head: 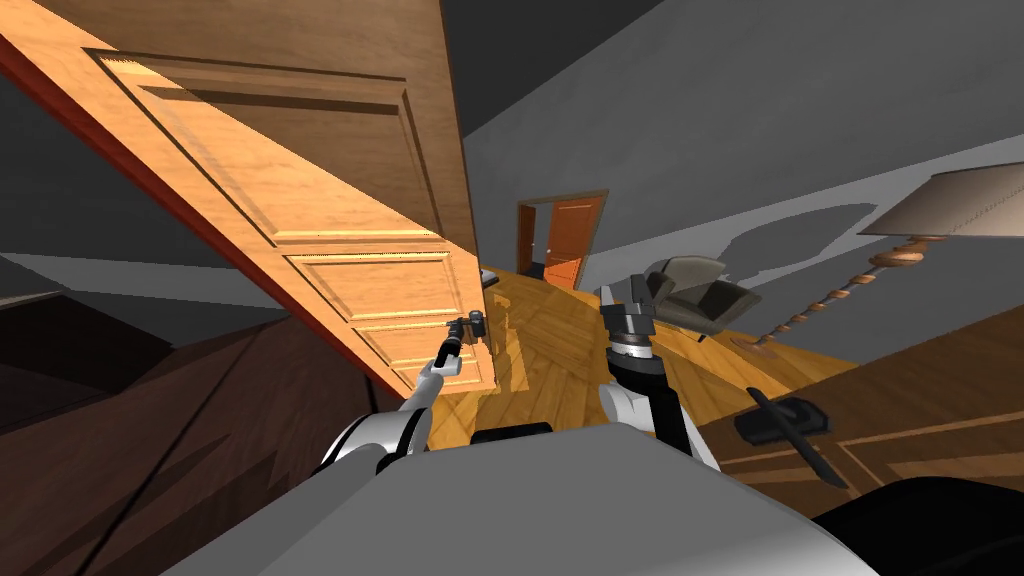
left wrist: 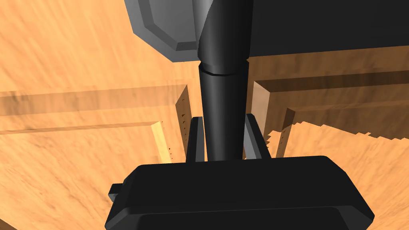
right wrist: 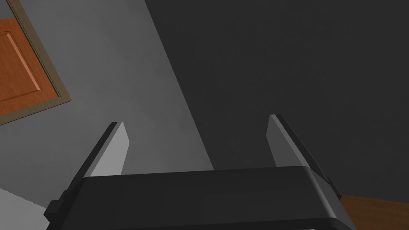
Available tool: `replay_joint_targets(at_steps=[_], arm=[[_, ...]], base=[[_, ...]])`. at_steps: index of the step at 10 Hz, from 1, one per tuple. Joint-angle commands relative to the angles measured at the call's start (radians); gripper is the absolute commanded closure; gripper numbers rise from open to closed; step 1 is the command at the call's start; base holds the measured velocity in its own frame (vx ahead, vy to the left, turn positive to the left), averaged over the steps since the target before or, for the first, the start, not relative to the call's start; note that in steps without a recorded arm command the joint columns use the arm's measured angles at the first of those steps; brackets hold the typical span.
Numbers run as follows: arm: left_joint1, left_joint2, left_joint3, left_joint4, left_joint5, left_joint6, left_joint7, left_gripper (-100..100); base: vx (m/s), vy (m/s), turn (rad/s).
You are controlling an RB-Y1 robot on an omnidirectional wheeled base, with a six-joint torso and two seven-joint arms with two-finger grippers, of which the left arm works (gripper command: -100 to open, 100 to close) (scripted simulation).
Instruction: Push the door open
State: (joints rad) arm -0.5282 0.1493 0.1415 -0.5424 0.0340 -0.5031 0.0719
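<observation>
Inside left tool (left wrist: 223, 116), door handle (left wrist: 223, 92) lengthwise.

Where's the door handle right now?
In the head view, the dark door handle sits near the free edge of the wooden door, on the robot's left, gripped by the left end effector.

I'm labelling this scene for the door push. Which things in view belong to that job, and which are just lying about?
In the job:
wooden door
dark door handle
left tool, shut on that handle

Lying about:
right tool, open, holding nothing
armchair
floor lamp
far door
</observation>
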Motion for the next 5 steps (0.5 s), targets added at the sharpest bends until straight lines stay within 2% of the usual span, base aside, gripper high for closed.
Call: replay_joint_targets(at_steps=[1, 2, 4, 5], arm=[[0.001, -0.004, 0.007, -0.01, 0.003, 0.004, -0.006, 100], [0.002, -0.002, 0.011, -0.01, 0.005, 0.004, -0.008, 100], [0.012, 0.015, 0.028, -0.011, 0.011, 0.006, -0.012, 100], [0.012, 0.018, 0.035, -0.01, 0.014, 0.006, -0.015, 100]], base=[[0.126, -0.138, 0.058], [0.131, -0.104, 0.055], [0.083, -0.038, 0.057], [0.16, -0.088, 0.064]])
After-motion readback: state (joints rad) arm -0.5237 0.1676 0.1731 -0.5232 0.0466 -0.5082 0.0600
